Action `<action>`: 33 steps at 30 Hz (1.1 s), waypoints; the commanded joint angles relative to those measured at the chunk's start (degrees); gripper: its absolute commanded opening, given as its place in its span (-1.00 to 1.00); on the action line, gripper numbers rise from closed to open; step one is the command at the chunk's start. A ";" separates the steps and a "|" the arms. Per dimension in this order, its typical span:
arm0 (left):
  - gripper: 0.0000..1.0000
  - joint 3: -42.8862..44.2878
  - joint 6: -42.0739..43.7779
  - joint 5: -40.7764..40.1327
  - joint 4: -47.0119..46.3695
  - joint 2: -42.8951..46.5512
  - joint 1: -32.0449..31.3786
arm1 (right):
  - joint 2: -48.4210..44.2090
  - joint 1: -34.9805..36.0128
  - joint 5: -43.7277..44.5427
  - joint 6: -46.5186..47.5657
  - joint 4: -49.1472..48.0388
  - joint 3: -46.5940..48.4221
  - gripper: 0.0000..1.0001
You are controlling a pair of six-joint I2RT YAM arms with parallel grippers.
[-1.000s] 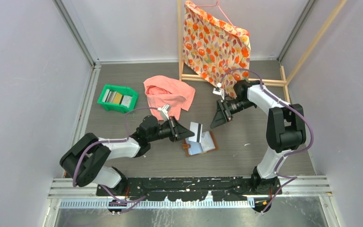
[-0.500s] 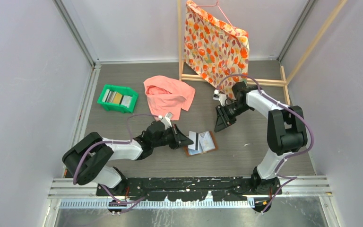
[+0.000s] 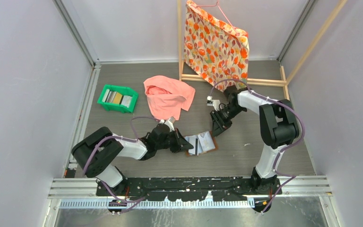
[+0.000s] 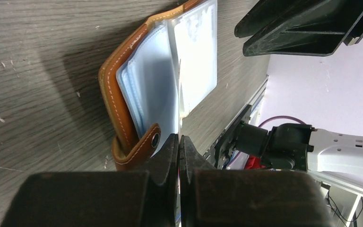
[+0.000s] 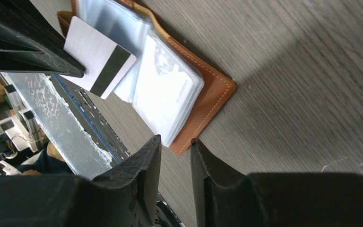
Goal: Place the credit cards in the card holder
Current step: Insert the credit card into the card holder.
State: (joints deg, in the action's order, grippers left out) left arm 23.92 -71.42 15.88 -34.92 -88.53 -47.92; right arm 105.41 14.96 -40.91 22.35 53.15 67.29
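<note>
Brown card holder (image 3: 204, 143) lies open on the desk (image 3: 250, 153); at its left edge the left tool (image 3: 185, 141) is clamped on a white striped credit card (image 5: 99, 68), while the right tool (image 3: 215, 131), narrowly parted and empty, hovers just behind it

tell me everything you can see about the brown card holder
The card holder is a small tan leather wallet with pale stitching along its edge and a snap tab. It lies open on the grey wood-grain table between the two arms. Inside is a stack of clear, bluish plastic sleeves, fanned apart. The left gripper holds a silver card with a dark stripe at the sleeves; whether it has entered one cannot be told.
</note>
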 commanded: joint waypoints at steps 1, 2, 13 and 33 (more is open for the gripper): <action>-0.99 1.05 0.17 -0.94 -4.11 -1.43 -0.33 | 1.58 0.62 1.08 0.10 0.33 2.22 -0.30; -0.99 1.04 0.05 -0.82 -4.38 -1.68 -0.33 | 1.76 0.88 1.20 0.15 0.31 2.28 -0.30; -0.99 -1.13 -1.09 -1.21 -6.42 0.55 -0.44 | 3.28 1.76 2.56 -0.11 0.29 2.65 -0.30; -0.99 0.24 -2.48 0.26 -9.56 -5.03 -0.86 | 3.68 1.96 2.55 -0.07 0.61 3.03 -0.30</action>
State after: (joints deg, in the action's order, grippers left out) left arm 23.11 -73.43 16.05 -41.01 -92.79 -48.42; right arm 109.40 16.56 -38.39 22.28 53.19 68.38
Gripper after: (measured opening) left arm 0.011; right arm 0.349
